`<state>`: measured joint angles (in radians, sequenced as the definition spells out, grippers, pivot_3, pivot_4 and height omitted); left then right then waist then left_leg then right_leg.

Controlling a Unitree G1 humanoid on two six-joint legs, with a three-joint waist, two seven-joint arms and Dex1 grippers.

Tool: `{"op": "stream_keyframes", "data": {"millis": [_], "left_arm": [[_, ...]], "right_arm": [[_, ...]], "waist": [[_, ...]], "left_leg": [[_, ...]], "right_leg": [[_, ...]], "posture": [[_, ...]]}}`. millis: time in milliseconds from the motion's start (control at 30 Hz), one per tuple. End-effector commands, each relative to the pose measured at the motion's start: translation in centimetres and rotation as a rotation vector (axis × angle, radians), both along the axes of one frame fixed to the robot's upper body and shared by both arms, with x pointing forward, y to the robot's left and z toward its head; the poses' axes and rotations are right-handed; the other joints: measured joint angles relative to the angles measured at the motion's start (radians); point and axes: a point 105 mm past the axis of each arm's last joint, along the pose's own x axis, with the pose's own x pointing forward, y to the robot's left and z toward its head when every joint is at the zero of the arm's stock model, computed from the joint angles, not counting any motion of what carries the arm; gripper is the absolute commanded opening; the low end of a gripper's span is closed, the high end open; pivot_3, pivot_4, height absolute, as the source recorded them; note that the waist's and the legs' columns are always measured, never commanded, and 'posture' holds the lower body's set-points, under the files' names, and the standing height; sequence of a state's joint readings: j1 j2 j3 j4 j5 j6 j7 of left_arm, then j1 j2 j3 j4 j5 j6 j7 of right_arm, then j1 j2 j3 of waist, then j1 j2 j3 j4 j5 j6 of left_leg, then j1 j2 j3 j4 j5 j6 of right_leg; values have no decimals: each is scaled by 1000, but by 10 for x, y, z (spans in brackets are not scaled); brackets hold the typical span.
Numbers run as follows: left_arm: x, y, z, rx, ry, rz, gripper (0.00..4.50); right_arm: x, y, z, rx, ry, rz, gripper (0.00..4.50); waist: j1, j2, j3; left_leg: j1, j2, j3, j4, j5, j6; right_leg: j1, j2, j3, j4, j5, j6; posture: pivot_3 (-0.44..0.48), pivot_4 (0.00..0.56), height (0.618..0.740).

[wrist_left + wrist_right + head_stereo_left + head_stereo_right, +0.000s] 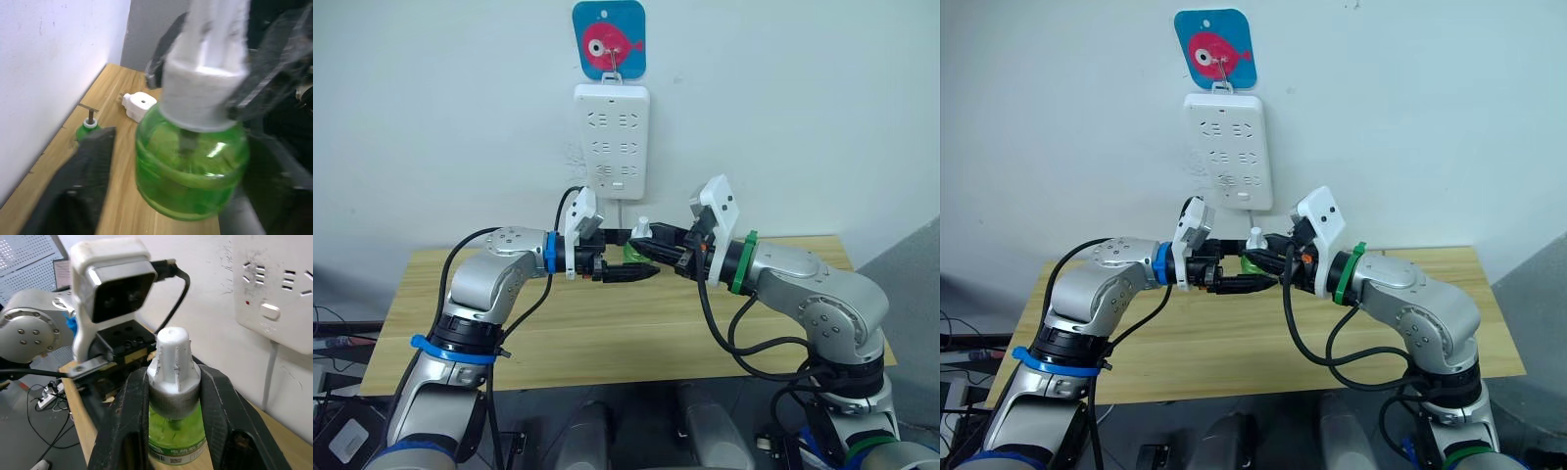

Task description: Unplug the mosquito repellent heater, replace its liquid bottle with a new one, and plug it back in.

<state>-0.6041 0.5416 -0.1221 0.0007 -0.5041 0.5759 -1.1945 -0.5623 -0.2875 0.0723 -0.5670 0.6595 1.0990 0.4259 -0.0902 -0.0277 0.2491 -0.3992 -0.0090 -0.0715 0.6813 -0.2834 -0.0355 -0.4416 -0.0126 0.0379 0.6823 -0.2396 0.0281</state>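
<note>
The right gripper (173, 396) is clamped on the white cap of a green bottle (175, 423), its 2 black fingers (128, 421) pressed against either side of the collar. The bottle hangs upright in the air above the wooden table (607, 333), between the 2 arms, and holds clear green liquid to about the shoulder, with a dark wick running down from the cap.

The left gripper (625, 271) is level with the bottle and right up against it. Its fingers (80, 181) sit on either side of the green body, but I cannot tell whether they touch it.

The heater (139, 105) lies on the table near the wall, unplugged, its prongs pointing sideways. Just beside it stands a second bottle (88, 128), small and green, with a bare dark wick sticking up.

A white power strip (612, 139) hangs on the wall above the grippers.
</note>
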Motion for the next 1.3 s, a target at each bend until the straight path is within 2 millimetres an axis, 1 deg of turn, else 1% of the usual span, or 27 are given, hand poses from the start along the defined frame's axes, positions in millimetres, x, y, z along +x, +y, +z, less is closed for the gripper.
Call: {"op": "stream_keyframes", "data": {"millis": [33,133,233,267,333,433,567,633,667,700,733,767,800,833,900,1000,1067,1167,1267,1300], "left_arm": [[1,-1,15,-24,-56,-10,2387],[-4,0,15,-19,-56,-39,2322],[-14,1,13,-5,-49,-97,2322],[-17,2,12,2,-47,-118,2322],[-22,3,12,11,-45,-143,2322],[-23,5,14,11,-53,-148,2322],[-24,6,16,4,-68,-142,2322],[-24,6,15,-4,-70,-130,2322],[-25,6,14,-6,-70,-126,2322],[-25,6,12,-14,-66,-115,2322],[-25,6,11,-19,-63,-107,2322],[-24,6,9,-29,-65,-80,2322],[-22,6,8,-36,-67,-60,2322],[-21,6,6,-44,-72,-34,2322],[-18,5,3,-66,-80,9,2322],[-14,0,-2,-84,-114,65,2322],[-11,-4,-6,-84,-139,89,2322],[-9,-9,-8,-93,-156,104,2322],[-6,-14,-7,-104,-167,108,2322],[-5,-15,-7,-105,-170,108,2322]], "right_arm": [[-14,6,6,8,-40,64,1061],[-17,6,5,0,-40,97,1061],[-33,10,8,-31,-56,298,1061],[-37,10,9,-58,-57,376,1061],[-36,7,9,-128,-54,492,1061],[-33,2,7,-195,-30,599,1061],[-27,1,6,-218,-25,618,1061],[-22,-1,6,-219,-30,581,1061],[-20,-3,6,-221,-33,565,1761],[-15,-8,8,-223,-44,521,1952],[-12,-11,9,-225,-51,492,2300],[-9,-21,10,-234,-66,440,2674],[-7,-27,11,-242,-77,406,2914],[-8,-36,11,-243,-83,361,3346],[-12,-45,12,-228,-89,291,3397],[-19,-48,14,-163,-117,170,3397],[-24,-40,14,-134,-160,94,3397],[-17,-27,12,-102,-197,-48,3397],[-14,-9,5,-65,-171,-99,3397],[-14,-6,4,-64,-169,-103,3397]], "waist": [[0,0,-1],[0,0,-3],[0,0,-4],[0,0,-4],[-1,0,-5],[2,0,-7],[5,1,-10],[5,1,-11],[6,1,-11],[6,1,-11],[7,1,-11],[7,1,-11],[8,1,-12],[10,1,-12],[15,1,-12],[19,1,-12],[15,1,-13],[4,1,-16],[1,1,-17],[1,1,-18]], "left_leg": [[0,0,0,0,0,0],[0,0,0,0,0,0],[0,0,0,0,0,0],[0,0,1,0,0,0],[1,0,2,0,0,0],[3,1,4,0,1,2],[2,2,1,0,1,2],[2,2,1,0,1,2],[2,2,2,0,1,2],[2,2,2,0,1,2],[2,2,2,0,1,2],[1,2,1,0,1,2],[1,2,1,1,1,2],[1,1,1,1,1,2],[1,1,0,1,1,2],[0,1,0,1,1,2],[1,1,0,1,1,2],[2,2,1,1,1,1],[3,2,2,1,3,0],[3,2,2,1,3,0]], "right_leg": [[0,0,0,0,0,0],[0,0,0,0,0,0],[0,0,0,0,0,0],[0,0,0,0,0,0],[0,1,-1,0,0,0],[2,3,0,0,1,0],[2,4,-1,0,2,0],[1,4,0,0,2,0],[1,4,0,0,2,0],[1,4,0,0,2,0],[1,3,0,0,2,0],[1,3,0,0,2,0],[1,3,0,0,2,0],[1,3,0,-1,2,0],[1,2,0,-1,2,0],[1,1,1,-1,2,0],[1,2,1,0,2,0],[2,2,2,1,2,-1],[2,3,3,1,4,-1],[2,4,3,1,5,-1]], "posture": [[-138,168,740],[-133,166,740],[-133,166,740],[-114,163,740],[-88,163,740],[-70,162,740],[-52,158,740],[-52,158,740],[-52,158,740],[-75,165,740],[-82,165,740],[-87,165,740],[-95,169,740],[-100,172,740],[-104,173,740],[-119,177,740],[-130,176,740],[-147,178,740],[-157,176,740],[-157,176,740]]}}
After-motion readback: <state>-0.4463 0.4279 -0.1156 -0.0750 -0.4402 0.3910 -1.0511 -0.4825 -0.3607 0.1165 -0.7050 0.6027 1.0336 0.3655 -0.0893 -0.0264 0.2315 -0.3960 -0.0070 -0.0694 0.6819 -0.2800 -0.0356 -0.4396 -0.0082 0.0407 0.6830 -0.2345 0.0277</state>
